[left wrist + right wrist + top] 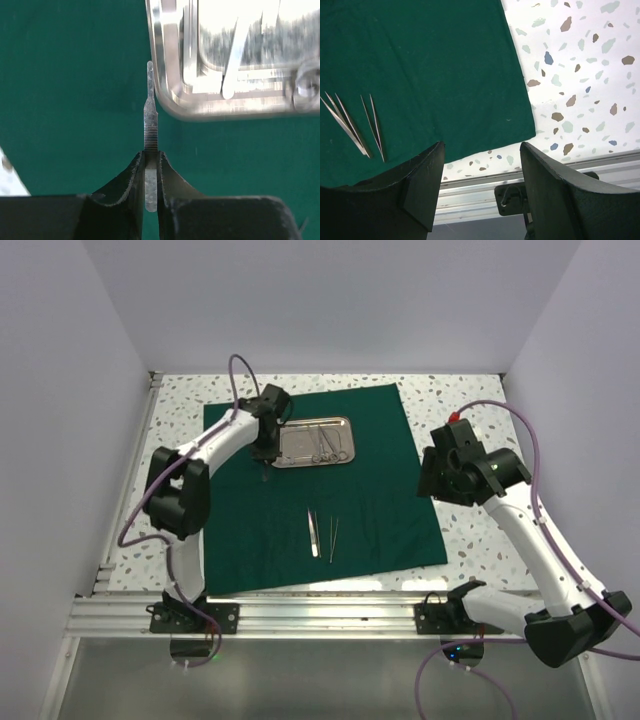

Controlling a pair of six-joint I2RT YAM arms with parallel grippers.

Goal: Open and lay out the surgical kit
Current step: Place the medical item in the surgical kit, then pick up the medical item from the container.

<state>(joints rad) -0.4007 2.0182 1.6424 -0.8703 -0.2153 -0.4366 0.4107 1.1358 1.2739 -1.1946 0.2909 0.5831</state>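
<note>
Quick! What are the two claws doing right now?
Left claw: shut, pinching a thin silver scalpel.
Right claw: open, holding nothing.

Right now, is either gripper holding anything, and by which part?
Left gripper pinches a scalpel handle by its broad end, narrow end pointing away; right gripper holds nothing.
</note>
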